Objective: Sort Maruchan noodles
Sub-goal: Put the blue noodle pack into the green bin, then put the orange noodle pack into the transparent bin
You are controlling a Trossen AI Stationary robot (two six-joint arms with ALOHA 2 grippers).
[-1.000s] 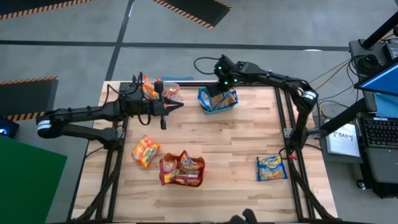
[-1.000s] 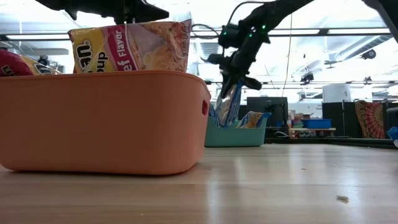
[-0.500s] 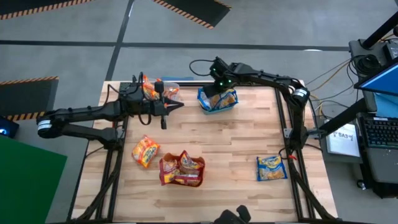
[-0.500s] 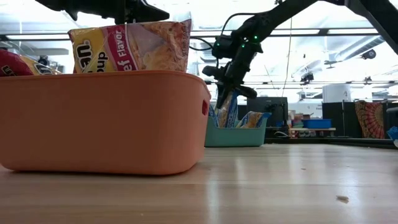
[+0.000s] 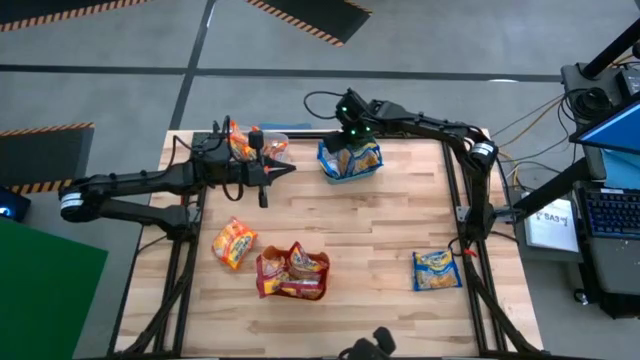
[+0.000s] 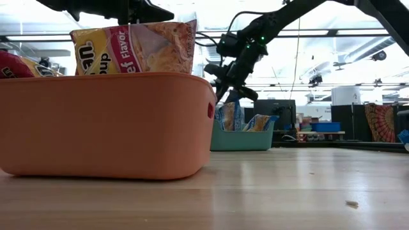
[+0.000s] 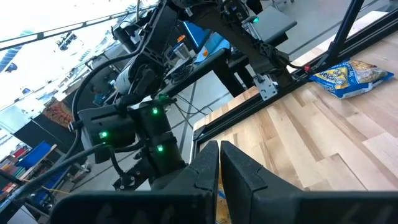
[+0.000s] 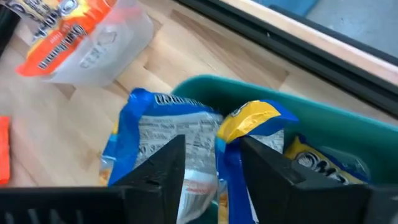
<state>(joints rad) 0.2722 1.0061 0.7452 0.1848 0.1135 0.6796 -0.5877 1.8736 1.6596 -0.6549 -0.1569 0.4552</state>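
Note:
My right gripper is open, just above the teal tub at the table's far middle. Blue noodle packets stand on edge inside the tub, one with its top edge below the gap between my fingers. In the low view the gripper's fingertips are right at the top of a blue packet. My left gripper is shut and holds nothing, hovering beside the clear tub of orange packets. An orange packet and a blue packet lie flat on the table.
An orange tub holding dark red packets sits near the table's near edge, between the two loose packets. Bare wood lies in the table's middle. Black frame rails run along the left and right edges.
My right gripper has moved a little toward the table's left edge over the teal tub and let go of the blue packet it held hanging. The packet has dropped lower and now stands inside the tub among the others.

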